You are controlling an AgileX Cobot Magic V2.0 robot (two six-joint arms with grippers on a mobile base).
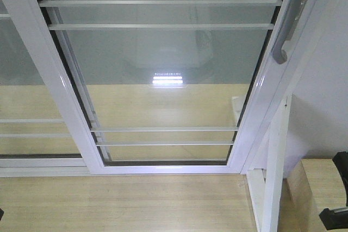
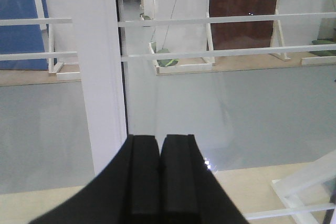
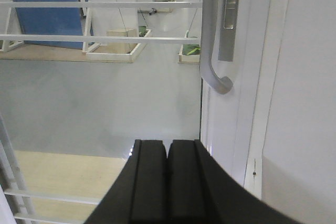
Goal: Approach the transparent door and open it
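The transparent door (image 1: 163, 69) fills the front view, standing closed in its white frame with thin white bars across the glass. Its curved grey handle (image 1: 287, 31) sits on the right stile, at about 2 o'clock in that view.

In the right wrist view, the right gripper (image 3: 167, 153) has its two black fingers pressed together with nothing held between them. The handle (image 3: 210, 35) is at 1 o'clock from the tips, apart from them, with its hooked lower end nearest.

The left gripper (image 2: 159, 150) is likewise closed tight and empty. It faces the glass, with a white stile (image 2: 97, 77) at 11 o'clock, and it touches neither. Pale wooden floor (image 1: 125, 205) lies before the door.
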